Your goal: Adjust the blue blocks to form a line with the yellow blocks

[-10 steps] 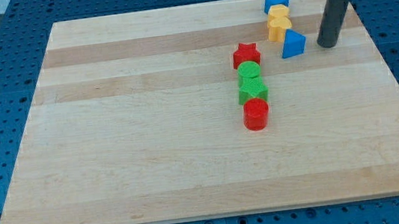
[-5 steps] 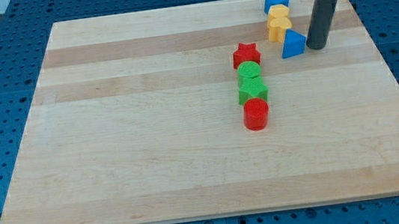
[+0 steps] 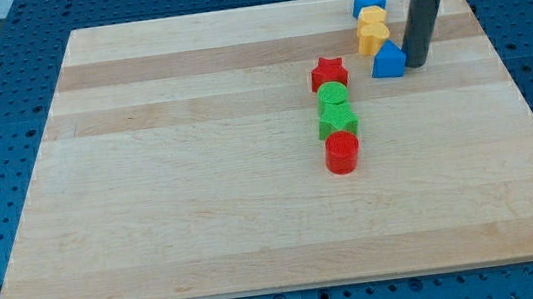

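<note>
Your rod's bare tip, holding nothing, touches the lower blue block on its left; next, nudge it leftward under the two yellow blocks.

Eight blocks total on the worktop. Blue: two, one pentagon-like blue block at the view's top, one blue block lower, shape unclear. Yellow: two, upper yellow block and lower yellow block, shapes hard to tell. Red: two, a red star and a red cylinder. Green: two, upper green block, lower green block. One rod, one tip: my tip.
</note>
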Available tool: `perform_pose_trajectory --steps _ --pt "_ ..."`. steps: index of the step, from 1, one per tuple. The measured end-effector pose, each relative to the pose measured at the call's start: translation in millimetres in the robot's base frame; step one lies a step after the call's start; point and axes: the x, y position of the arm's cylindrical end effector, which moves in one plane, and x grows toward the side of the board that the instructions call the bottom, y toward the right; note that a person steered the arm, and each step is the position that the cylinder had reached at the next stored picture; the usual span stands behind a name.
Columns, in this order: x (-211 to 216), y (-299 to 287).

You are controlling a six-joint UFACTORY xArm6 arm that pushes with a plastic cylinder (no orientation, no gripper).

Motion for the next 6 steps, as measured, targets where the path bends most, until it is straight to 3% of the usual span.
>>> perform_pose_trajectory --steps 6 --pt "-13.6 0.0"
